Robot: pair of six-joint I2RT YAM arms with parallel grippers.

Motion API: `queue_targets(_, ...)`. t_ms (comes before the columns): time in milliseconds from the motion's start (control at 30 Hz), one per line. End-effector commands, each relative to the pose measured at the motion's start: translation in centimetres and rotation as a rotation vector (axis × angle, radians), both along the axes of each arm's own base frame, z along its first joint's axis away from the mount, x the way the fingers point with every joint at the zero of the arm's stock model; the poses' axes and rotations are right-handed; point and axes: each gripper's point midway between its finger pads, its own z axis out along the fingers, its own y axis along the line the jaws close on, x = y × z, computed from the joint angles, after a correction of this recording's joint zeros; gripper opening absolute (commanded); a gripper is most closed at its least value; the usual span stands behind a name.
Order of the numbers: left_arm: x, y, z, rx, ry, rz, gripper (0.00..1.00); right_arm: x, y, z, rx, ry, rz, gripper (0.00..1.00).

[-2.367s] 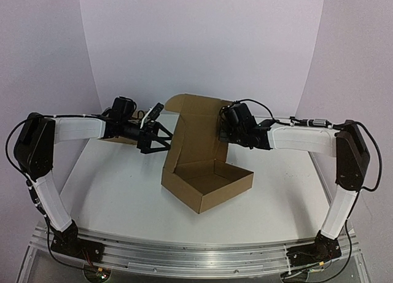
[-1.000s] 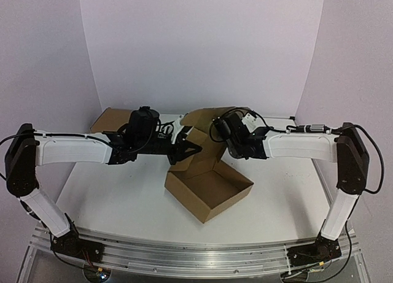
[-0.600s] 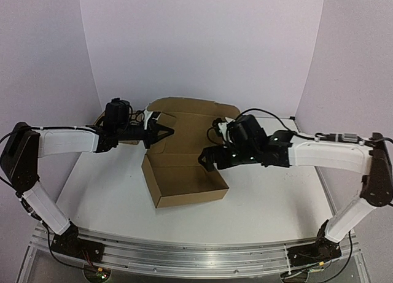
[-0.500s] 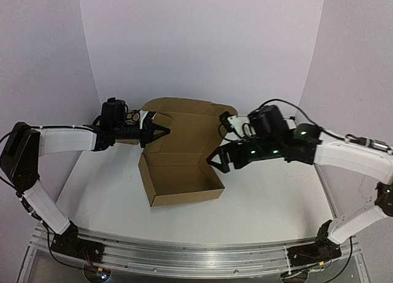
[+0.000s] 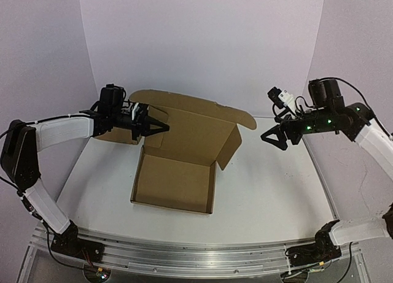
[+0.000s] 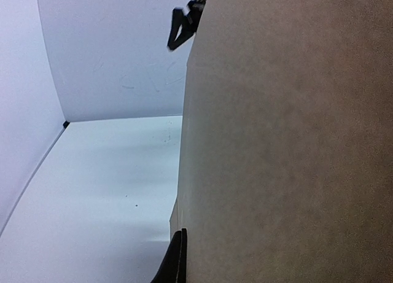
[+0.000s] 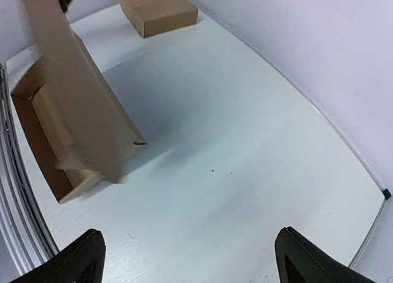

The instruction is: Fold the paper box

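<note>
The paper box [image 5: 187, 145], a plain brown die-cut cardboard mailer, sits on the white bench [image 5: 270, 191] just right of the small closed brown cardboard box [image 7: 158, 10] and nearer the arm bases. Its shallow tray is tipped up at the back and its round-cornered lid panel [image 5: 196, 117] is raised. The left hand [image 5: 153, 126], between that small box and the lid, is clenched on the lid's left edge. The right hand [image 5: 274, 140] hangs released and empty, far right of the small box, beyond the mailer. The lid's long edge runs from one hand toward the other, so closing it likely folds it toward the arm bases. The overhead view shows the pinch. The left wrist sees mostly bare cardboard, and the right wrist shows the lid's tilt.
</note>
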Motion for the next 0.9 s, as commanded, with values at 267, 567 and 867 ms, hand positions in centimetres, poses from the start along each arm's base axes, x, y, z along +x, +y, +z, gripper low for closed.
queue_targets(267,-5.4,1.5,8.0,-0.102,0.025,-0.229,0.0,-0.9,4.8,3.3,0.476,-0.005,0.444,0.85)
queue_targets(567,-5.2,1.4,9.6,-0.119,0.036,-0.196,0.0,-4.6,10.2,0.8,0.54,0.069,0.608,0.82)
queue_targets(867,-5.2,1.5,9.5,-0.122,0.038,-0.183,0.0,-3.9,14.7,0.3,0.512,0.045,0.61,0.7)
